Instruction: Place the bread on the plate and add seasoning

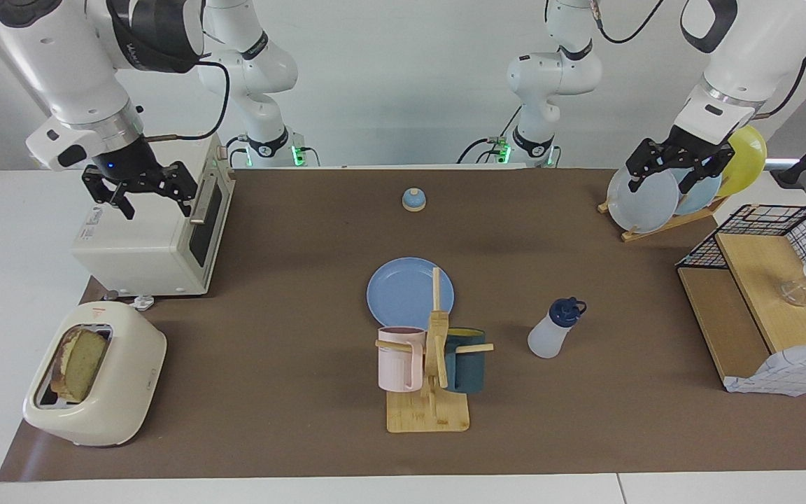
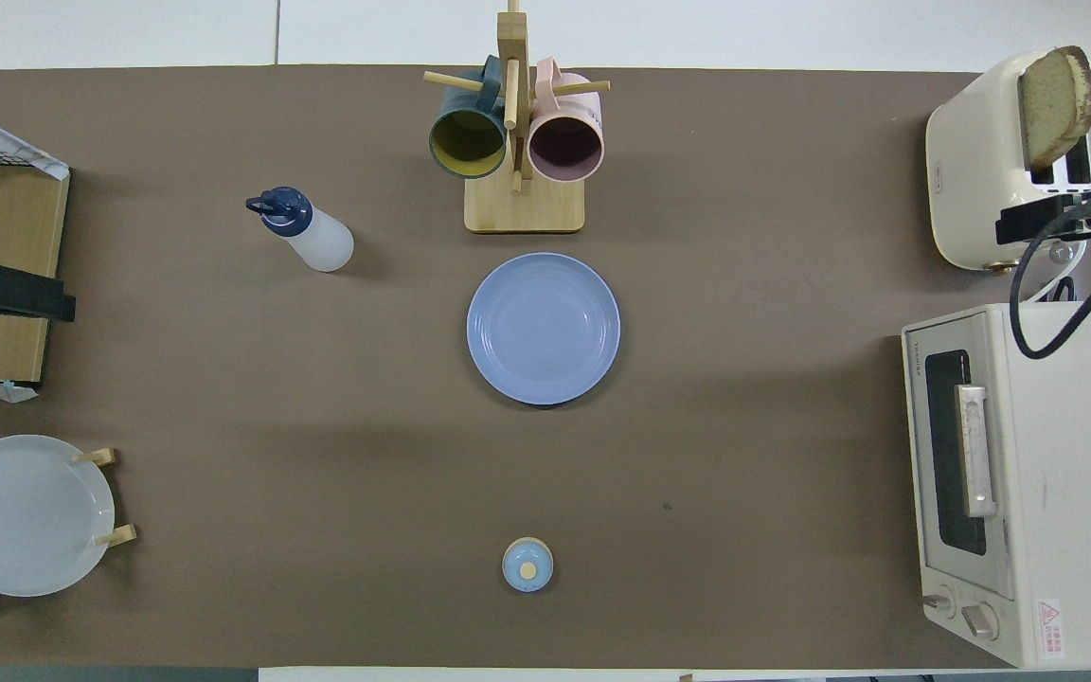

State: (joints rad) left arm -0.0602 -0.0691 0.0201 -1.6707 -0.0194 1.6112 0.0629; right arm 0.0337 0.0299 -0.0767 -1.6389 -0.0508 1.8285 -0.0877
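Observation:
The bread point(image 1: 80, 362) point(image 2: 1053, 98) stands upright in a slot of the cream toaster point(image 1: 105, 402) at the right arm's end of the table. Flat on the brown mat's middle lies the blue plate point(image 1: 403, 288) point(image 2: 543, 327), with nothing on it. The seasoning bottle point(image 1: 554, 329) point(image 2: 304, 230), white with a navy cap, stands beside the plate toward the left arm's end. My right gripper point(image 1: 154, 201) hangs open and empty above the toaster. My left gripper point(image 1: 659, 183) waits open and empty by the wire-and-wood shelf point(image 1: 662, 203).
A wooden mug tree point(image 1: 431, 378) point(image 2: 519, 152) with a pink and a dark mug stands just farther from the robots than the plate. A small blue bell point(image 1: 413, 200) point(image 2: 527, 565) sits near the robots. A wire-and-wood shelf point(image 1: 760, 294) occupies the left arm's end.

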